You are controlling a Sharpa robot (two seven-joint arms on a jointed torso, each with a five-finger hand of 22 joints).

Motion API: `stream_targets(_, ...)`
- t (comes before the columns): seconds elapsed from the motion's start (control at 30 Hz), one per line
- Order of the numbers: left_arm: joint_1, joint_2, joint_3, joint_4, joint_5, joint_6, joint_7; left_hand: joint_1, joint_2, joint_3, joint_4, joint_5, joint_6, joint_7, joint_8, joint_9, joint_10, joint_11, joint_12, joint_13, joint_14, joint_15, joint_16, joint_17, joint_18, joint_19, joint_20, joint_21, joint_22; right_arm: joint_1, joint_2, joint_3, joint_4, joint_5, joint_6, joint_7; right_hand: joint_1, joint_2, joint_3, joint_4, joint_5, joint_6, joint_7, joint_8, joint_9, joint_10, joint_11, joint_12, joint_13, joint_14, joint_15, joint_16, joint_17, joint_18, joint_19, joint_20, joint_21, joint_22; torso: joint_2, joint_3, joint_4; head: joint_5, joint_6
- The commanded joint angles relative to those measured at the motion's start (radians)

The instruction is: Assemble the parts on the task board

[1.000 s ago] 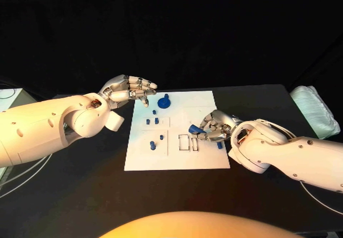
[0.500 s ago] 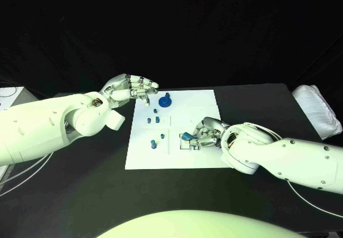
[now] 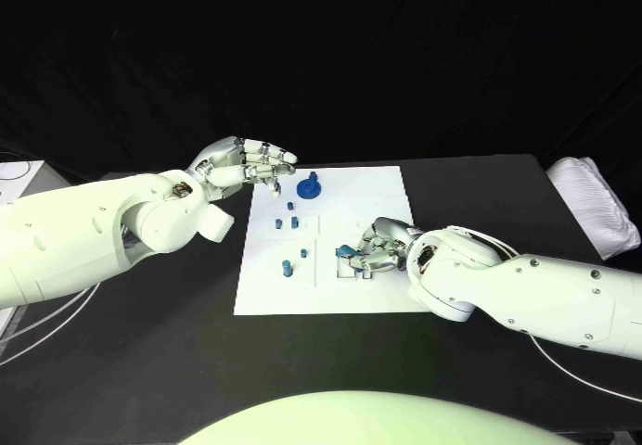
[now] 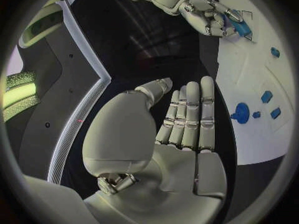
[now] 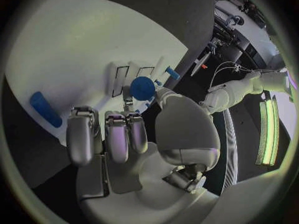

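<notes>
The white task board [image 3: 388, 195] lies mid-table. My right hand [image 3: 378, 248] hangs over its near middle and pinches a blue part [image 3: 347, 250] between thumb and a finger, just above the rectangular slots [image 3: 351, 269]. The right wrist view shows that round blue part [image 5: 142, 87] beside the slots [image 5: 118, 79], with another blue piece [image 5: 45, 109] lying flat on the board. My left hand [image 3: 249, 163] hovers at the board's far left corner; its fingers [image 4: 189, 114] are stretched out and hold nothing. A blue knob [image 3: 309, 191] stands nearby, with several small blue parts [image 3: 285, 224] below it.
A pale padded bundle [image 3: 590, 209] lies at the table's right edge. A white box [image 3: 19, 178] and cables sit off the table's left side. Black tabletop [image 3: 160, 352] surrounds the board.
My right hand has carried the blue part leftward from the board's right side to just over the rectangular slots. The left hand has stayed in place.
</notes>
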Motion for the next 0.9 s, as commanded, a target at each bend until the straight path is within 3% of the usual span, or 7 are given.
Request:
stream_targets(0.03, 0.000, 0.002, 0.001, 0.000, 0.004, 0.021, 0.004, -0.011, -0.001, -0.001, 0.005, 0.003, -0.010, 0.000, 0.007, -0.001, -0.006, -0.001, 0.005, -0.002, 0.000, 0.005, -0.005, 0.001, 0.015, 0.009, 0.001, -0.003, -0.001, -0.001, 0.003, 0.000, -0.001, -0.043, -0.001, -0.009, -0.011, 0.008, 0.008, 0.000, 0.009, 0.072, -0.062, 0.040, 0.009, 0.091, -0.007, 0.006, 0.246, 0.104, -0.006, 0.006, 0.264, -0.016, 0.058, -0.007, 0.006, 0.137, 0.000, 0.0004, -0.0004, 0.000, 0.001)
stream_targets(0.17, 0.000, 0.002, 0.001, 0.000, 0.004, 0.021, 0.003, -0.011, -0.001, -0.001, 0.005, 0.003, -0.010, 0.000, 0.007, -0.001, -0.006, -0.001, 0.005, -0.002, 0.000, 0.005, -0.005, 0.001, 0.015, 0.009, 0.001, -0.003, -0.001, -0.001, 0.005, 0.000, 0.002, -0.051, 0.003, -0.009, -0.017, 0.009, 0.011, 0.000, 0.009, 0.072, -0.062, 0.041, 0.009, 0.093, -0.007, 0.007, 0.247, 0.104, -0.006, 0.006, 0.264, -0.017, 0.058, -0.007, 0.007, 0.138, 0.000, 0.0003, 0.0006, -0.001, -0.001)
stream_targets(0.3, 0.000, 0.001, 0.001, -0.001, 0.004, 0.021, 0.002, -0.011, -0.001, -0.001, 0.005, 0.003, -0.010, 0.000, 0.007, -0.001, -0.006, -0.001, 0.005, -0.002, 0.000, 0.005, -0.005, 0.001, 0.015, 0.009, 0.001, -0.003, -0.001, -0.001, 0.005, 0.000, 0.007, -0.061, 0.014, -0.008, -0.068, -0.009, 0.008, 0.000, -0.006, 0.071, -0.063, 0.050, 0.009, 0.093, -0.007, 0.006, 0.247, 0.104, -0.006, 0.006, 0.264, -0.017, 0.059, -0.007, 0.007, 0.140, -0.001, 0.0001, 0.0010, 0.000, -0.002)
stream_targets(0.4, 0.000, 0.001, 0.001, -0.001, 0.004, 0.022, 0.001, -0.011, -0.001, -0.001, 0.005, 0.003, -0.010, 0.000, 0.007, -0.001, -0.006, -0.001, 0.005, -0.002, 0.000, 0.005, -0.005, 0.001, 0.015, 0.009, 0.001, -0.003, -0.001, -0.001, 0.004, 0.000, 0.010, -0.075, 0.021, -0.008, -0.142, -0.025, -0.013, 0.002, -0.040, 0.069, -0.063, 0.060, 0.009, 0.091, -0.007, 0.004, 0.246, 0.104, -0.006, 0.006, 0.264, -0.016, 0.058, -0.007, 0.004, 0.139, 0.000, 0.0003, 0.0009, 0.001, -0.001)
stream_targets(0.53, 0.000, 0.001, 0.001, -0.001, 0.004, 0.023, 0.000, -0.012, -0.001, -0.001, 0.005, 0.003, -0.010, 0.000, 0.007, -0.001, -0.007, -0.001, 0.005, -0.002, 0.000, 0.005, -0.005, 0.001, 0.015, 0.009, 0.001, -0.004, -0.001, -0.001, 0.001, 0.000, 0.013, -0.092, 0.026, -0.008, -0.210, -0.034, -0.048, 0.003, -0.021, 0.064, -0.063, 0.070, 0.009, 0.088, -0.007, -0.002, 0.242, 0.104, -0.007, 0.006, 0.264, -0.015, 0.057, -0.007, 0.000, 0.138, -0.001, 0.0011, -0.0006, 0.002, -0.002)
stream_targets(0.73, 0.000, 0.001, 0.001, -0.002, 0.004, 0.022, -0.001, -0.012, -0.001, 0.000, 0.007, 0.004, -0.012, 0.000, 0.006, -0.002, -0.007, -0.001, 0.005, -0.002, -0.001, 0.005, -0.005, 0.001, 0.015, 0.010, 0.001, -0.005, -0.002, -0.001, -0.004, 0.000, 0.017, -0.118, 0.037, -0.009, -0.267, -0.022, -0.085, 0.004, -0.051, 0.059, -0.063, 0.078, 0.009, 0.083, -0.007, -0.009, 0.237, 0.104, -0.006, 0.006, 0.264, -0.015, 0.056, -0.007, -0.004, 0.137, 0.000, 0.0018, -0.0010, 0.012, -0.007)
stream_targets(0.9, 0.000, 0.001, 0.001, -0.003, 0.004, 0.022, -0.003, -0.013, -0.001, 0.000, 0.008, 0.004, -0.014, 0.001, 0.006, -0.002, -0.008, 0.000, 0.005, -0.002, -0.001, 0.006, -0.005, 0.001, 0.015, 0.010, 0.001, -0.006, -0.003, -0.001, -0.010, 0.000, 0.025, -0.126, 0.040, -0.008, -0.271, -0.021, -0.089, 0.004, -0.055, 0.058, -0.063, 0.079, 0.008, 0.082, -0.007, -0.011, 0.235, 0.104, -0.006, 0.006, 0.264, -0.014, 0.056, -0.007, -0.005, 0.136, 0.000, 0.0020, 0.0001, 0.012, -0.009)
